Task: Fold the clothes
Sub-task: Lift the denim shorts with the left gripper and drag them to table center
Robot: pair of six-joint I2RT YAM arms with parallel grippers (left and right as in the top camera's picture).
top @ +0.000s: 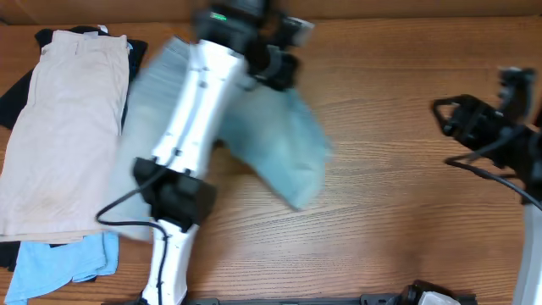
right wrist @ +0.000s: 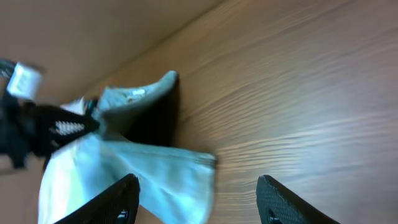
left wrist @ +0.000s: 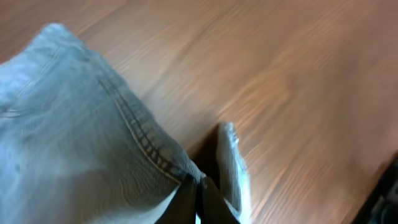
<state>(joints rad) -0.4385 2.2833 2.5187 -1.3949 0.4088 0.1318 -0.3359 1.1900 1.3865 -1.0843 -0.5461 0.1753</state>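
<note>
Left wrist: left fingers (left wrist: 183, 208) pinch denim shorts (left wrist: 74, 143); right fingers (right wrist: 283, 202) spread, empty.

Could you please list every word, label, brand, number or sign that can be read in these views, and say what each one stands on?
No text can be read in any view.
White tag at the left edge of the right wrist view: too blurred to read.
Pale marks on the black part beside it: too blurred to read.
Denim shorts: no label or brand shows.

Lt faded-blue denim shorts (top: 292, 157); brown wood-grain table (top: 398, 203); beige shorts (top: 63, 127).
</note>
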